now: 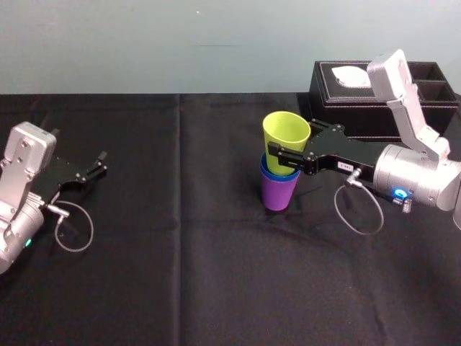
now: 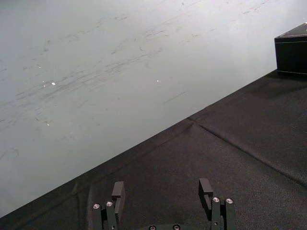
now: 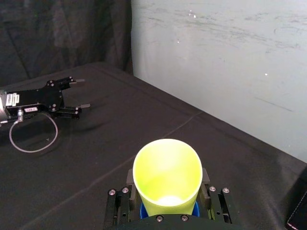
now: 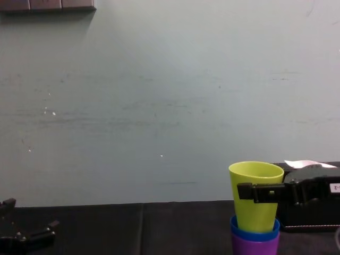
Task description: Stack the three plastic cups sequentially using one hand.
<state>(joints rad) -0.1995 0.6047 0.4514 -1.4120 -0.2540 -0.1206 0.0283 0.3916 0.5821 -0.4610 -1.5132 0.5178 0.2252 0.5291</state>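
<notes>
Nearest, bare black tablecloth point(image 1: 216, 303), creased along one fold. Just beyond, at the near left, left gripper point(image 1: 101, 163) parked low over the cloth, fingers spread wide and holding nothing, well apart from the cups.

Farther in, right of centre, all three plastic cups in one upright column. Purple cup point(image 1: 279, 194) at the bottom on the cloth. Blue cup point(image 1: 267, 173) nested inside it, just a rim band showing. Yellow-green cup point(image 1: 286, 131) on top, standing proud for most of its height and leaning a touch in the head view.

Reaching in from the right, right gripper point(image 1: 285, 156) clamped on the yellow-green cup about mid-height, one thin finger on each side. From the right wrist, open mouth of that cup between the two fingers, a sliver of blue rim beneath.

Behind the arm, black tissue box point(image 1: 360, 115) near the table's far edge, white tissue poking out. Past that, pale wall point(image 1: 144, 43).

Judged from this: stacking nearly finished — both nestings made, no cup loose on the cloth. Left to do, most likely: seat the top cup if not already fully down (hard to tell), let go, and draw the arm back without tipping the column.
</notes>
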